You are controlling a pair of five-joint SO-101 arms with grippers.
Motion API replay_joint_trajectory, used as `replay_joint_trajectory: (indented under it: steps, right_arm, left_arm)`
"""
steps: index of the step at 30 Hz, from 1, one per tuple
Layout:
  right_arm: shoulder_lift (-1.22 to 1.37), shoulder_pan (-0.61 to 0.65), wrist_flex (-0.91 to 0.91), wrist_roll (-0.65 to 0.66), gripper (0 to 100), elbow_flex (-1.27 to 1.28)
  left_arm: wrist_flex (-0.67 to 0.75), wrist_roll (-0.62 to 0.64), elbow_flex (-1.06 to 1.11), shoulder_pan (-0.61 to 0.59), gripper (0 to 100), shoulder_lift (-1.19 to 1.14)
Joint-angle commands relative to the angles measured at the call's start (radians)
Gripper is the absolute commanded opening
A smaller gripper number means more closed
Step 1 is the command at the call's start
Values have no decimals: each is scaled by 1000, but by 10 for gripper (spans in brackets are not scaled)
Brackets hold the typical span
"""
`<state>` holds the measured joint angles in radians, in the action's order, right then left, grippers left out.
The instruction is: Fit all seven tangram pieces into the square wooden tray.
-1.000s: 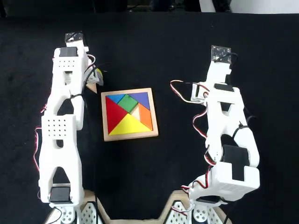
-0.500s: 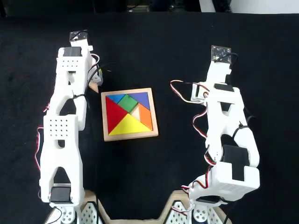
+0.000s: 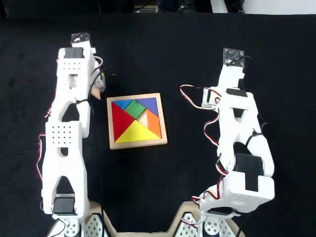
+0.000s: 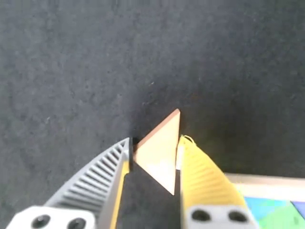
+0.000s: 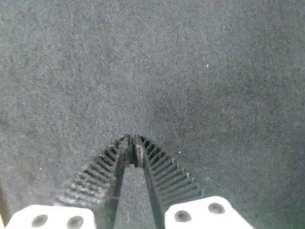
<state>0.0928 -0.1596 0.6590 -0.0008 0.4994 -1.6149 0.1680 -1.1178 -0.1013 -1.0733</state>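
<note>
Inside the left claw [image 4: 155, 140]: a pale wooden triangle [image 4: 159, 152] is pinched between a corner and the opposite long edge, one corner poking past the tips. The claw is clenched on it over the black cloth [image 4: 71, 57].
Why held so: gripping the rim likely leaves the faces free to lie flat in a slot.
Just beside that claw: the square wooden tray [image 3: 137, 144] holds six coloured pieces [image 3: 133, 132]. A pale triangular gap [image 3: 145, 117] near its middle is probably this piece's place.
Right claw [image 5: 132, 145]: tips pressed together on nothing, over bare cloth, likely parked out of the way.
Hard to make out: from above, the left arm [image 3: 69, 113] covers most of the triangle. Whether it touches the cloth cannot be told.
</note>
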Motion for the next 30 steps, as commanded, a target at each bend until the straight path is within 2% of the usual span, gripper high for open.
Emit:
replay_joint_trajectory:
  steps: [1, 4, 6, 13, 18, 23, 27, 30]
  right_arm:
    - [-2, 15, -12, 11, 11, -48]
    - [-2, 15, -12, 11, 11, -48]
    - [-2, 15, -12, 11, 11, -48]
    - [-4, 11, -12, 11, 11, -50]
    - [-5, 11, -12, 11, 11, -50]
    - [-4, 9, -12, 11, 11, -50]
    - [-2, 9, -12, 11, 11, -48]
    - [-2, 9, -12, 11, 11, -48]
  left_arm:
    - [-150, 8, -225, 8, 84, 83]
    - [-149, 9, -246, -2, 80, 103]
    - [-150, 11, -182, 10, 80, 143]
    - [-146, 135, 318, 137, 84, 483]
    - [-123, 232, 590, 266, 84, 752]
    - [155, 308, 920, 371, 84, 850]
    - [402, 322, 1102, 384, 84, 850]
    - [482, 322, 1153, 381, 84, 850]
